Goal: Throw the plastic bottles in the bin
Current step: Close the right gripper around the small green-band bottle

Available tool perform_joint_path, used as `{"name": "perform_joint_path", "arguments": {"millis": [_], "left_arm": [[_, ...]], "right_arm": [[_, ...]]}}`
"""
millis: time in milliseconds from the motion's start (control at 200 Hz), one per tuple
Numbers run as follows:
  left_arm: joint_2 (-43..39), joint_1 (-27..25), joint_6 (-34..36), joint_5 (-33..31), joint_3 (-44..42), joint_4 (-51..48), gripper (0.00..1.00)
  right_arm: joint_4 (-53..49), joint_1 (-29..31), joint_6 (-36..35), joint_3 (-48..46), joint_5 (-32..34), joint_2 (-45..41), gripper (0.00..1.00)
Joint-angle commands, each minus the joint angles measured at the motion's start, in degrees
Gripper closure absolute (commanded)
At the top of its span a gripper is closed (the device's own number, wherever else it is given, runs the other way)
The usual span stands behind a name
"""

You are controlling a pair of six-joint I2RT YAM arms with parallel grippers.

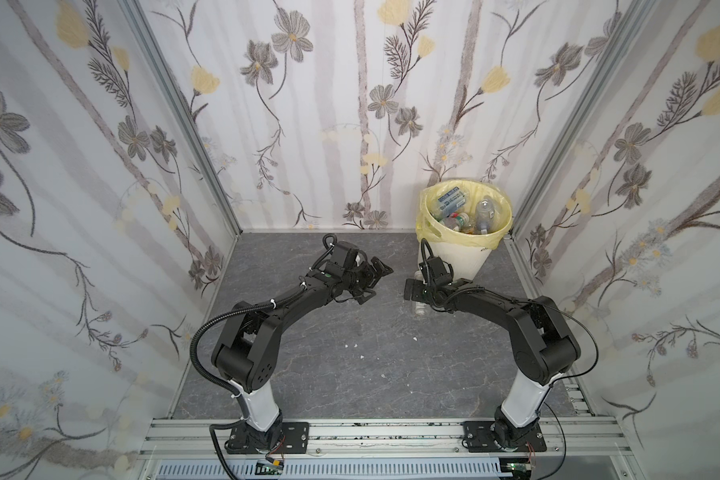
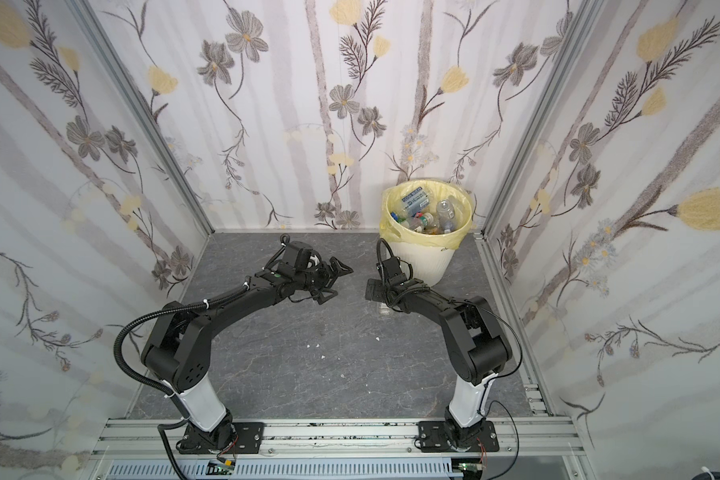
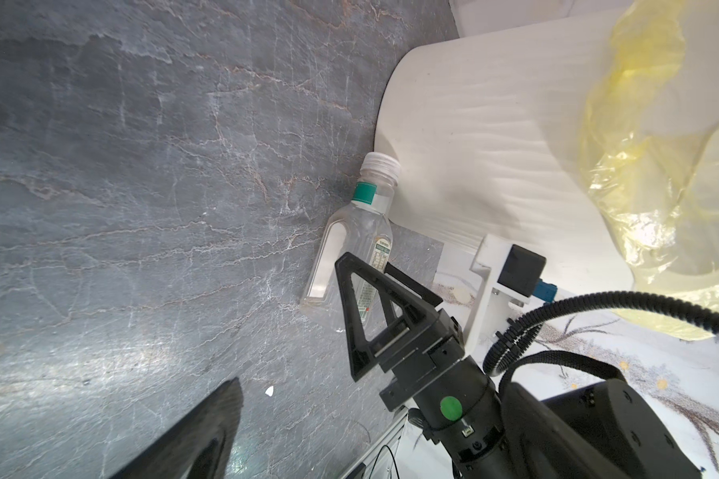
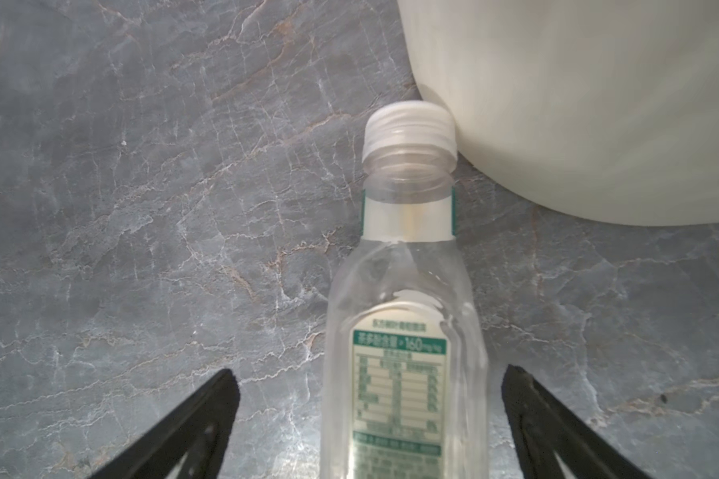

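The cell has a grey stone-pattern floor (image 1: 350,382) and walls (image 1: 308,124) covered with flower wallpaper. Low over this floor, the right gripper (image 4: 370,371) stands wide open with one finger on each side of a clear bottle (image 4: 403,331). It holds nothing yet, as a gap shows between each finger and the plastic. The fingers straddle the body and not the neck, probably because the body gives flatter sides to press on.

The bottle lies on its side, and its white cap (image 4: 409,124) points to the bin (image 1: 462,262), just beside the lower wall. Whether the two touch cannot be told. It is the only bottle seen outside the bin, so the task looks nearly finished.

The other plastic bottles (image 1: 462,216) lie inside the bin, on the pale yellow bag (image 1: 427,224) that is folded over the rim. The left gripper (image 1: 381,282) is also wide open and empty. It is held above the floor, apart from the right one, and seems to wait there so that it does not block the way.

The closing probably must be gentle, because a thin empty bottle can slip or roll against the bin.
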Motion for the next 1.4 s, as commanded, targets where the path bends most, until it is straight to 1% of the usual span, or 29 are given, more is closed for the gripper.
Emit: {"name": "perform_joint_path", "arguments": {"millis": [0, 75, 210, 275, 400, 465, 555, 759, 1019, 1234, 1394], "left_arm": [[-1.2, 0.6, 0.2, 0.7, -0.8, 1.4, 0.0], [-1.8, 1.1, 0.2, 0.7, -1.7, 1.4, 0.0], [-2.5, 1.9, 0.3, 0.9, -2.8, 1.5, 0.0], [-2.6, 2.0, 0.3, 1.0, -2.6, 1.4, 0.0], [-2.5, 2.0, 0.2, 1.0, -2.2, 1.4, 0.0], [-2.5, 2.0, 0.1, 0.9, -1.9, 1.4, 0.0], [-2.8, 2.0, 0.2, 0.7, -1.7, 1.4, 0.0], [-4.1, 2.0, 0.3, -0.2, -2.2, 1.5, 0.0], [-6.5, 2.0, 1.0, -1.3, -3.0, 1.6, 0.0], [-8.5, 1.9, 2.1, -2.2, -1.0, 1.7, 0.0], [-9.4, 1.5, 3.1, -3.2, 3.1, 1.7, 0.0]], "right_arm": [[-2.9, 0.8, 2.0, 1.6, 4.1, 1.6, 0.05], [-4.1, 1.4, 2.8, 2.1, 5.5, 2.5, 0.1], [-4.3, 2.3, 3.0, 2.3, 5.5, 3.2, 0.2], [-4.7, 2.7, 2.9, 2.6, 5.7, 3.6, 0.24], [-5.5, 3.2, 2.4, 2.7, 6.2, 3.6, 0.36], [-5.3, 3.4, 2.1, 2.1, 5.9, 2.9, 0.4], [-4.2, 3.8, 1.2, 0.6, 5.0, 1.1, 0.42], [-4.2, 4.5, 0.4, -1.8, 3.7, -3.0, 0.49], [-7.6, 5.9, 0.0, -1.8, 3.0, -8.9, 0.51], [-12.9, 6.5, -1.2, 1.6, 3.6, -16.4, 0.52], [-17.6, 6.4, -3.7, 8.5, 4.8, -21.1, 0.52]]}}
